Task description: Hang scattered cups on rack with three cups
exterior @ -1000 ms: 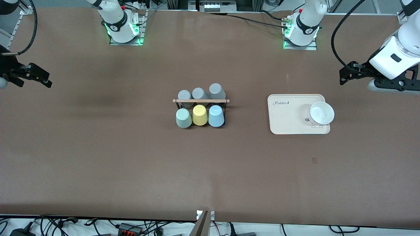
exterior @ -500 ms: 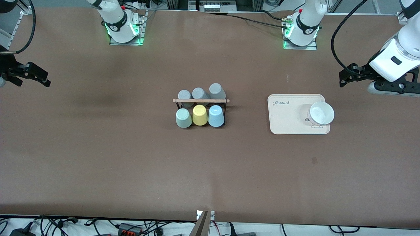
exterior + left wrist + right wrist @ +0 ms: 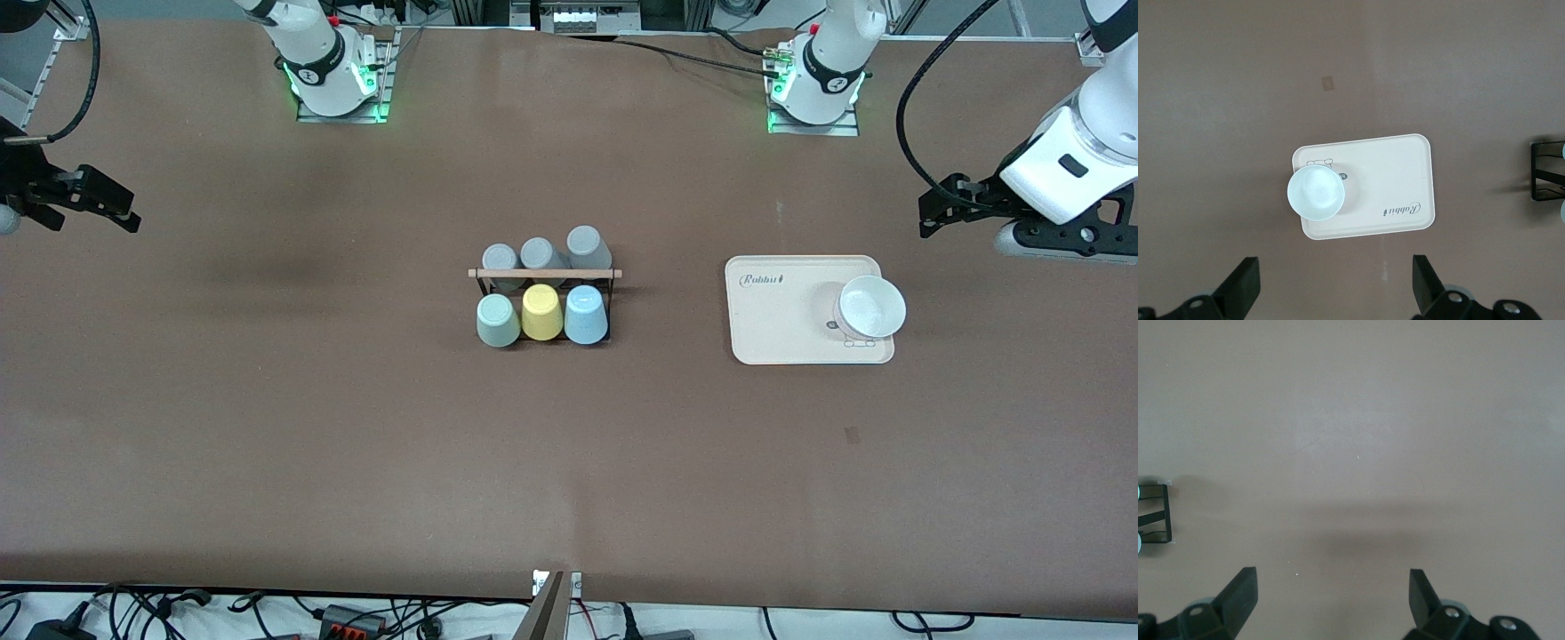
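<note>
The rack (image 3: 544, 273), black wire with a wooden rod on top, stands mid-table. Its edge shows in the left wrist view (image 3: 1546, 172) and the right wrist view (image 3: 1158, 515). The light blue cup (image 3: 586, 314) and the sage green cup (image 3: 497, 320) sit upside down on its nearer row, either side of a yellow cup (image 3: 541, 312). My left gripper (image 3: 932, 209) (image 3: 1335, 273) hangs open and empty over bare table beside the tray. My right gripper (image 3: 124, 209) (image 3: 1331, 583) hangs open and empty over the right arm's end of the table.
Three grey cups (image 3: 540, 253) fill the rack's farther row. A beige tray (image 3: 773, 329) (image 3: 1405, 173) lies toward the left arm's end, with a white bowl (image 3: 871, 307) (image 3: 1315, 193) on it. Cables run along the table's nearest edge.
Both hands have shifted slightly at their ends of the table. The rack, cups, tray and bowl have not moved.
</note>
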You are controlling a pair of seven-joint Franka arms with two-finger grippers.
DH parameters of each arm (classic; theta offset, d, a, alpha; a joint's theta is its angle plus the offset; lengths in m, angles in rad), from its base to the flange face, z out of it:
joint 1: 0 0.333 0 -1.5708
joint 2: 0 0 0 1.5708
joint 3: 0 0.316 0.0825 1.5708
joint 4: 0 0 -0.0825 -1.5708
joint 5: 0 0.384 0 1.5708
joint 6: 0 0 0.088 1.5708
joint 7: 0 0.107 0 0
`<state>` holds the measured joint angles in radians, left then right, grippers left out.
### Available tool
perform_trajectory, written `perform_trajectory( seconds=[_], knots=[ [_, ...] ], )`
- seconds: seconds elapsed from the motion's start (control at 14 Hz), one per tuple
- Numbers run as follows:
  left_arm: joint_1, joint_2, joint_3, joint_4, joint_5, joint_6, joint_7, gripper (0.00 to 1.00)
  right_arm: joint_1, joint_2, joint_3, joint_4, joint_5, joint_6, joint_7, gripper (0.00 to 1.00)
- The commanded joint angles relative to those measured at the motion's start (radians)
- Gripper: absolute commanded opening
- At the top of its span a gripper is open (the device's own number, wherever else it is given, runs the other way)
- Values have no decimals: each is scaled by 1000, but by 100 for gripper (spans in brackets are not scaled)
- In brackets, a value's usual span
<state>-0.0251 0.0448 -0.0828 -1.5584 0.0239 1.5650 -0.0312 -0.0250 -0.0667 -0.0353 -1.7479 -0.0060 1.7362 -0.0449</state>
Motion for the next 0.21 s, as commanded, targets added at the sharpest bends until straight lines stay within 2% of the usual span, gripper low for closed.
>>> perform_trajectory(
  seconds=[0.0,0.14],
  knots=[
    [2,12,-5,32,7,-22,14,100,-12,-10,14,5,-3,-12,-15,100],
    [1,12,-5,34,8,-22,13,100,-12,-10,12,5,-3,-10,-15,100]
  ],
)
